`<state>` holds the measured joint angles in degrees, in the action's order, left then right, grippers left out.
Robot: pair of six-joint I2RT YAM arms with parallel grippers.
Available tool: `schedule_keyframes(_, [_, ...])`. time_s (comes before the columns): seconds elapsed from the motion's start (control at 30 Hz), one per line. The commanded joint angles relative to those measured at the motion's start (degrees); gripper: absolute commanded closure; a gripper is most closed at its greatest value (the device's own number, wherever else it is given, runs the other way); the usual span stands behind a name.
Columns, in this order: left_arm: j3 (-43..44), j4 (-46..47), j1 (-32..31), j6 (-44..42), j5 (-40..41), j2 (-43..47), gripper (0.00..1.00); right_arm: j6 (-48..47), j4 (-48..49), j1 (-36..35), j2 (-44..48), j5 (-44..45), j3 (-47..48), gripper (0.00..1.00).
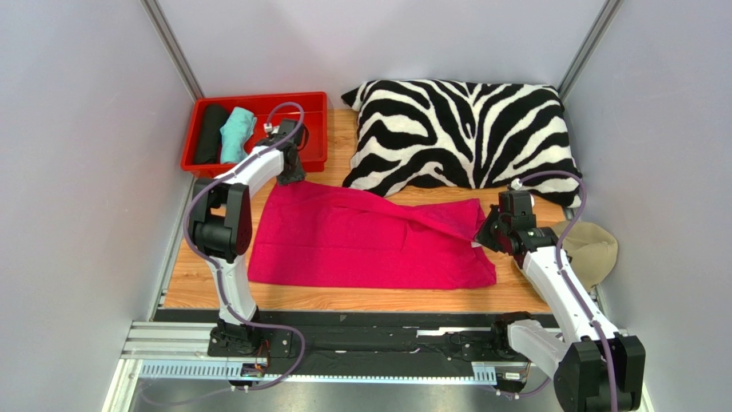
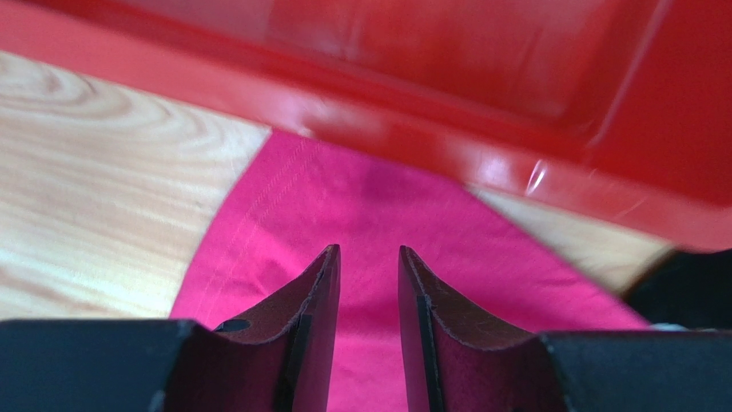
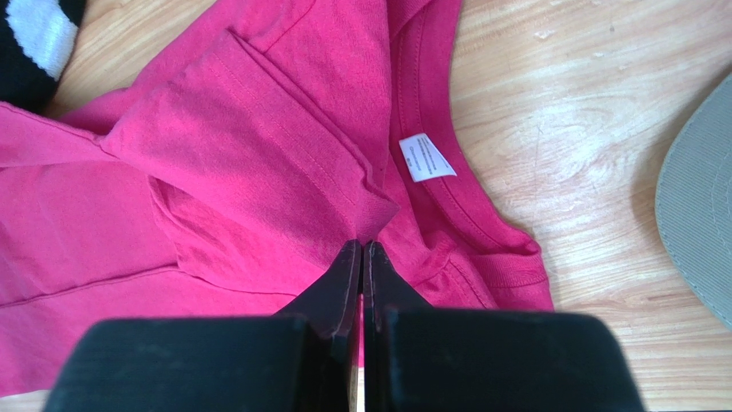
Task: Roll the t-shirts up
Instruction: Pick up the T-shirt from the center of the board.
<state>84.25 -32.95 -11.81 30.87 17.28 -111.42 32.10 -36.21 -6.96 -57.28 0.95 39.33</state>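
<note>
A magenta-pink t-shirt (image 1: pixel 369 240) lies folded lengthwise across the wooden table. Its collar and white label (image 3: pixel 427 158) are at the right end. My right gripper (image 1: pixel 481 239) (image 3: pixel 362 245) is shut on a raised fold of the shirt (image 3: pixel 258 146) beside the collar. My left gripper (image 1: pixel 288 172) (image 2: pixel 368 251) is open just above the shirt's far left corner (image 2: pixel 369 197), close to the red bin, with nothing between its fingers. A teal roll (image 1: pixel 236 133) and a black roll (image 1: pixel 210 133) lie in the bin.
The red bin (image 1: pixel 314 129) (image 2: pixel 481 163) stands at the back left, right behind the left gripper. A zebra-striped pillow (image 1: pixel 464 133) fills the back right. A beige cap (image 1: pixel 593 249) (image 3: pixel 700 215) lies at the right edge beside the right arm.
</note>
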Motion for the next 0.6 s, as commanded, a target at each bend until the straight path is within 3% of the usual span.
schedule_keyframes(0.0, [4.51, -4.58, -1.54, -4.59, 4.86, -2.22, 0.61, 0.25, -0.18, -0.16, 2.34, -0.07, -1.45, 1.0])
schedule_keyframes(0.57, [11.28, -5.72, -4.09, -7.84, 7.77, -9.16, 0.49, 4.9, 0.52, -0.07, 8.32, -2.62, -7.07, 1.0])
